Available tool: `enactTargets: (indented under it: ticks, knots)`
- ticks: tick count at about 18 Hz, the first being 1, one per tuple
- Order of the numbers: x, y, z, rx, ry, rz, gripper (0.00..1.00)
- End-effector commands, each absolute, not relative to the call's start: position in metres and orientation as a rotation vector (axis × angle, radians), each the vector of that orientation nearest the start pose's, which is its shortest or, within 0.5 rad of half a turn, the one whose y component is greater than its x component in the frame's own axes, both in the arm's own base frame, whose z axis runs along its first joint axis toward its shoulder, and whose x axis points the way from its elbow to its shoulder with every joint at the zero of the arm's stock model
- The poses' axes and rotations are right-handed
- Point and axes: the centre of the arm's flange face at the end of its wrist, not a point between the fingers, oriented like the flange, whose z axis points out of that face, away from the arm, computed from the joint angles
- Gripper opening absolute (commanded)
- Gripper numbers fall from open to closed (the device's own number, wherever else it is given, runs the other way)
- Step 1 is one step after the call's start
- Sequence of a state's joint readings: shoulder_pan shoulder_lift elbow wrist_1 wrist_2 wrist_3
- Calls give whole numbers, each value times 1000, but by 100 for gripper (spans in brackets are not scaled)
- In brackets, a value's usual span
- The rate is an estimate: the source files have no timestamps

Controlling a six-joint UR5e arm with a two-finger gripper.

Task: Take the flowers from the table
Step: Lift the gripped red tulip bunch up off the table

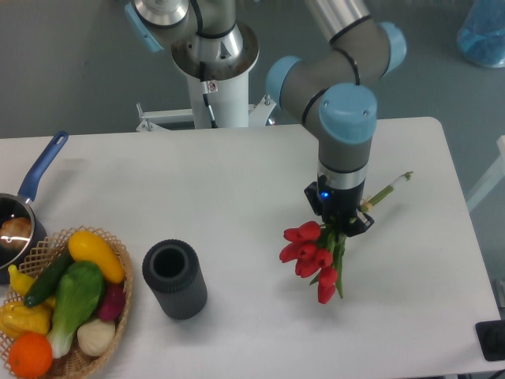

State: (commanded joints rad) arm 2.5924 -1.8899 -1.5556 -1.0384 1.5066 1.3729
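Note:
The flowers (313, 257), a small bunch of red tulips with green leaves and pale green stems, hang in my gripper (345, 227) above the white table (237, 197). The gripper points down and is shut on the stems just above the leaves. The red heads point down-left and the stem ends (394, 186) stick out up-right. The bunch looks lifted off the tabletop. The fingertips are mostly hidden by the leaves and the wrist.
A black cylinder (174, 279) stands upright left of the flowers. A wicker basket (118, 296) of vegetables and fruit sits at the front left. A blue-handled pan (24, 207) is at the left edge. The robot base (215, 71) stands behind the table.

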Motion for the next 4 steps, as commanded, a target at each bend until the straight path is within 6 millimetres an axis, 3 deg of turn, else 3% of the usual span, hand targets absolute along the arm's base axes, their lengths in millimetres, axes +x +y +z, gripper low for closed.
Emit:
enactTargets:
  ticks: [4]
  knots:
    - [-459, 438, 402, -2909, 514, 312, 0]
